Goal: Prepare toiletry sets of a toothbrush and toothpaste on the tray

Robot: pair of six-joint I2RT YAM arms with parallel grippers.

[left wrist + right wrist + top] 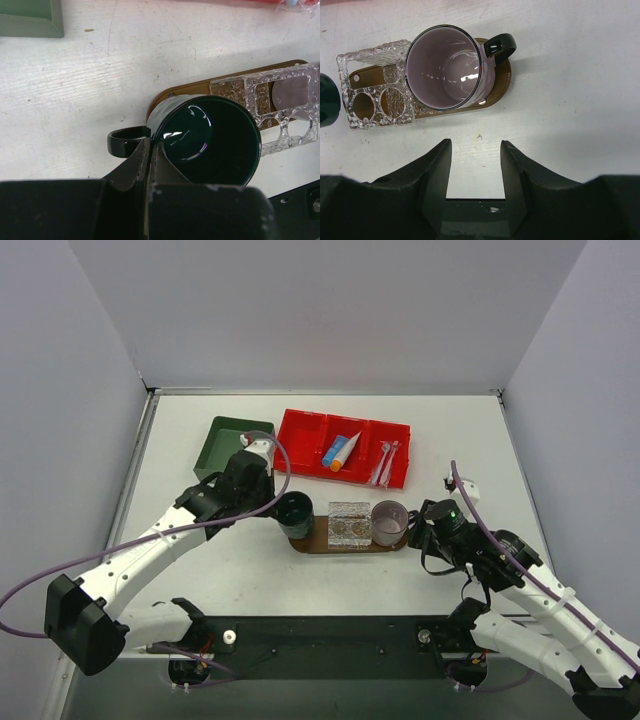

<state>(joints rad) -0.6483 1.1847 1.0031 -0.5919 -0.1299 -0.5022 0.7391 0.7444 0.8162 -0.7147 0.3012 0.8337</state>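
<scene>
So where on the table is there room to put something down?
Bare table lies right of the red bin, and between the tray and the black base plate. The tray is crowded: green mug held above its left end, clear holder, pink mug.

A dark green mug (210,135) gleams with a glossy, enamel-like finish, highlights streaking its smooth inner wall; the pink mug (445,67) shines likewise, its black handle polished. The tray (502,82) is smooth brown wood with a low sheen, the clear holder (402,107) a pebbled, glass-like plastic. The white table (75,90) looks matt, grainy and scuffed; the red bin (305,430) looks like smooth plastic
</scene>
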